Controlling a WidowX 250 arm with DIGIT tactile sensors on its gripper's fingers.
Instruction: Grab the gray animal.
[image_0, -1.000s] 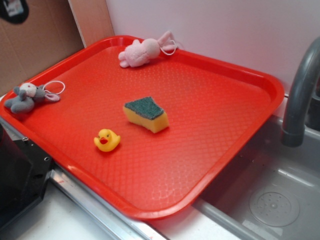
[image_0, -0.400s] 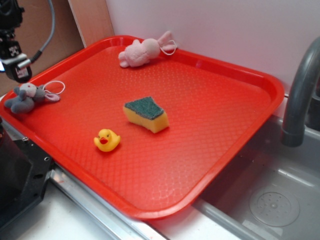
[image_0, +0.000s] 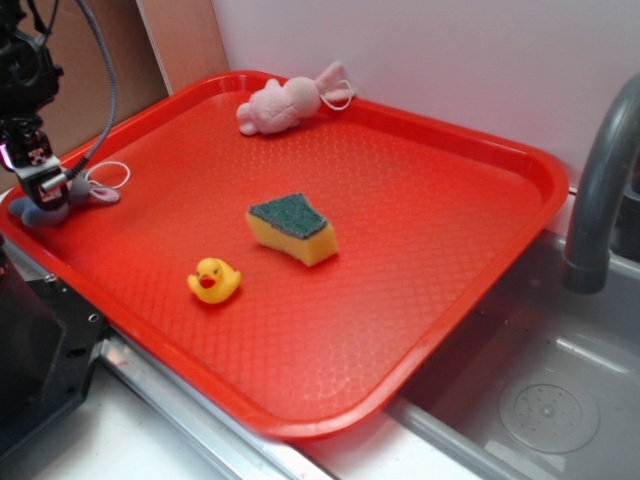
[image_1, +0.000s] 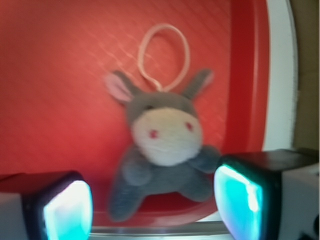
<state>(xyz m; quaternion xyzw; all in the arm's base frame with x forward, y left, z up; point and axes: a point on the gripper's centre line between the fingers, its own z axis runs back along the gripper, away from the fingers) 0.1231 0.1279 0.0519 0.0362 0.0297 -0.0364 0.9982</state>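
While my tool (image_0: 40, 180) hangs over the far left corner of the red tray (image_0: 480, 250), its two fingers stand spread apart, and nothing is pinched between them. In the wrist view the gray animal (image_1: 162, 155) lies flat on the tray floor right by the rim, its pale face with two red nostrils turned up toward me, one pinkish ear out to one side and a grayer ear to the other, and the thin white loop cord (image_1: 164, 55) curled on the tray beyond its head. My fingers (image_1: 240, 195) show at the bottom corners of that view, one to each side of the toy's body, with the toy lying in the gap; I cannot tell whether either finger touches it. From the exterior view my tool covers most of the toy, leaving a bit of gray body and head, one ear and the cord visible. Elsewhere on the tray, well apart from me, sit a yellow duck (image_0: 214, 280), a yellow sponge (image_0: 292, 230) with a green top, and a pink plush (image_0: 285, 103) against the far rim
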